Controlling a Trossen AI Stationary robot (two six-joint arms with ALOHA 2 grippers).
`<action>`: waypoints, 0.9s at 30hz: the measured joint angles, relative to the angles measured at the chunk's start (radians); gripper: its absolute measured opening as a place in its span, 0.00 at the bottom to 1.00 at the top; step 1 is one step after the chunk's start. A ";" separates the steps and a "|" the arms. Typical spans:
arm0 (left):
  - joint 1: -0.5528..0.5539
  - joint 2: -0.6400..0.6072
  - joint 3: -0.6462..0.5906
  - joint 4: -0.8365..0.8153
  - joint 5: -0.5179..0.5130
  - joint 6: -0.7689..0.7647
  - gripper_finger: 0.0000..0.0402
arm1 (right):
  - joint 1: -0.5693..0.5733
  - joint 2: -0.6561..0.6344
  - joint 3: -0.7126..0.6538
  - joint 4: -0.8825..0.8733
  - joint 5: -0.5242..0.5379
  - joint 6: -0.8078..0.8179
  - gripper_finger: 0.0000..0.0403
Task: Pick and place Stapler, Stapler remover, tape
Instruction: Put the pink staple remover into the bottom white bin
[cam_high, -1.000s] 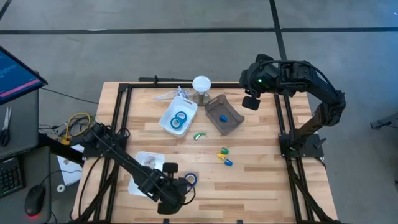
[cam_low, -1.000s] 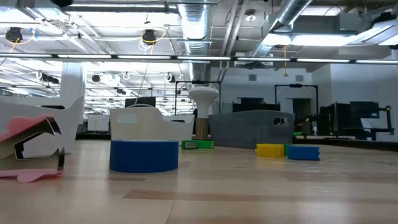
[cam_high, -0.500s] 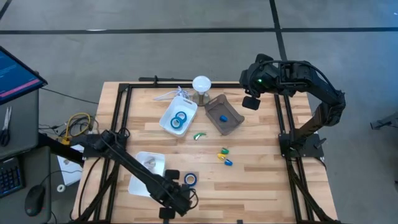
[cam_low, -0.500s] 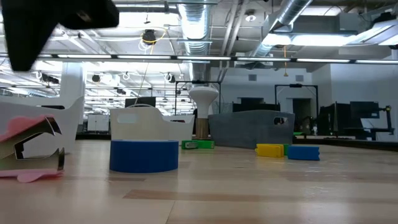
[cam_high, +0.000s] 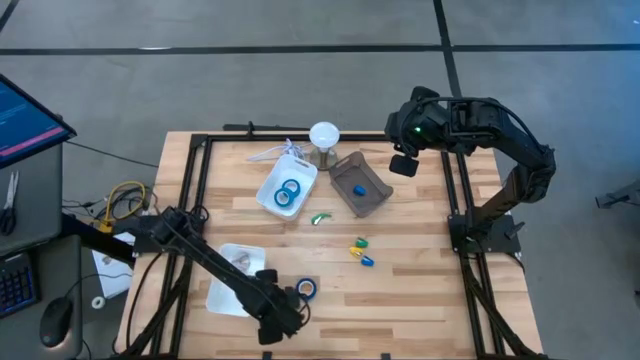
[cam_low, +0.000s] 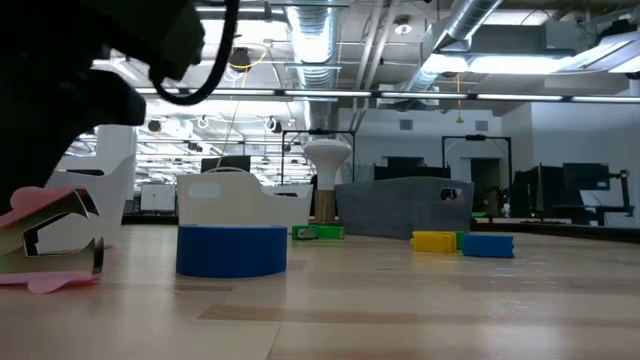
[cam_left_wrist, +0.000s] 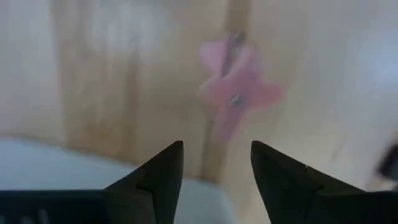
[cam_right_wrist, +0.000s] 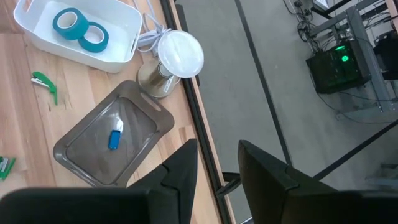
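A pink stapler remover (cam_left_wrist: 239, 87) lies flat on the wood near the table's front edge, also in the low view (cam_low: 50, 245). My left gripper (cam_left_wrist: 216, 146) hangs open above it, fingers pointing down, touching nothing; in the high view it is at the near edge (cam_high: 278, 318). One blue tape roll (cam_high: 306, 288) lies flat on the table beside it. Two more tape rolls (cam_right_wrist: 79, 30) lie in a white bin (cam_high: 268, 200). A blue stapler (cam_right_wrist: 115, 139) lies in a grey tray (cam_high: 340, 165). My right gripper (cam_right_wrist: 217, 146) waits open, high over the far right.
A flat white tray (cam_high: 225, 290) lies left of my left gripper. A green stapler remover (cam_high: 320, 217) and small yellow, green and blue staplers (cam_high: 360, 252) lie mid-table. A white lamp-like disc (cam_high: 323, 135) stands at the far edge. Black frame rails run along both sides.
My left arm has come down over the table's near left part; in the low view its dark bulk now fills the upper left above the pink stapler remover. The remover and the blue tape roll have stayed put.
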 joint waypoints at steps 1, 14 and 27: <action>0.000 -0.007 -0.005 0.028 0.001 0.000 0.44 | 0.000 0.000 0.000 0.000 0.000 0.000 0.27; 0.000 -0.048 -0.087 0.188 -0.059 -0.001 0.36 | 0.000 0.000 0.000 0.001 0.000 -0.016 0.27; 0.006 -0.047 -0.153 0.253 -0.048 -0.029 0.24 | 0.000 0.000 0.000 0.001 0.000 -0.017 0.27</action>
